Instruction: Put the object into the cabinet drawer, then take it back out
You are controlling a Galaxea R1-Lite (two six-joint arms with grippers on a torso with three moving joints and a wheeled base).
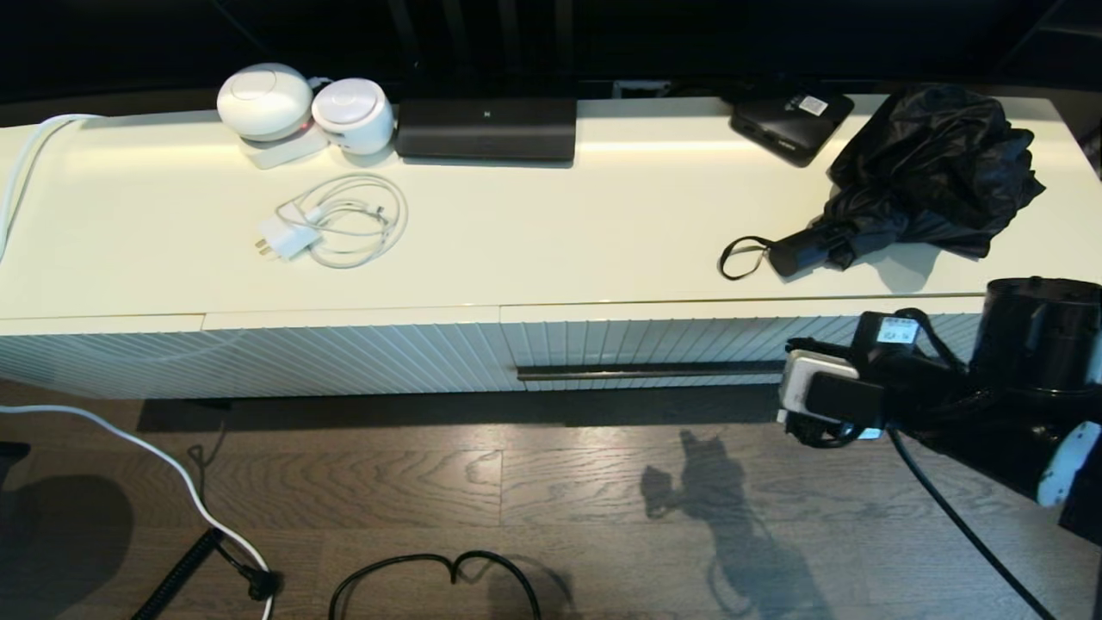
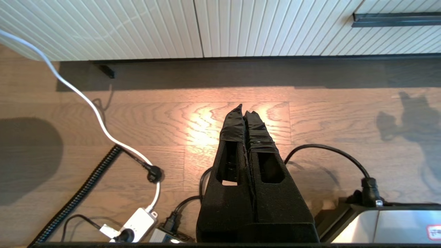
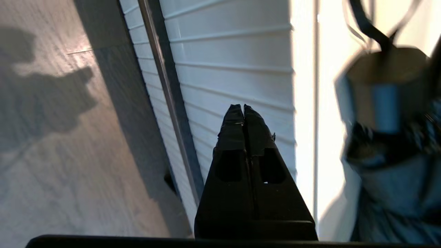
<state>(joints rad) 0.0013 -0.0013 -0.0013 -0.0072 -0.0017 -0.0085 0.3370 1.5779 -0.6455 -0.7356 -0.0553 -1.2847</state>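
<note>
The black folding umbrella (image 1: 934,159) lies on the cabinet top at the right, its short handle (image 1: 801,250) and thin loop (image 1: 739,257) pointing toward the front edge. Below it the ribbed cream drawer (image 1: 689,344) is closed, with a long dark handle bar (image 1: 646,372). My right arm (image 1: 831,398) hovers before the drawer's right end. In the right wrist view the right gripper (image 3: 243,107) is shut and empty, close to the ribbed front (image 3: 234,69), beside the bar (image 3: 165,86); the umbrella handle (image 3: 382,89) shows blurred. The left gripper (image 2: 244,109) is shut, parked over the floor.
On the cabinet top stand two white round devices (image 1: 267,102), a long black bar (image 1: 486,127), a flat black box with a sticker (image 1: 792,120) and a white charger with coiled cable (image 1: 336,224). Cables and a power strip (image 2: 137,224) lie on the wood floor.
</note>
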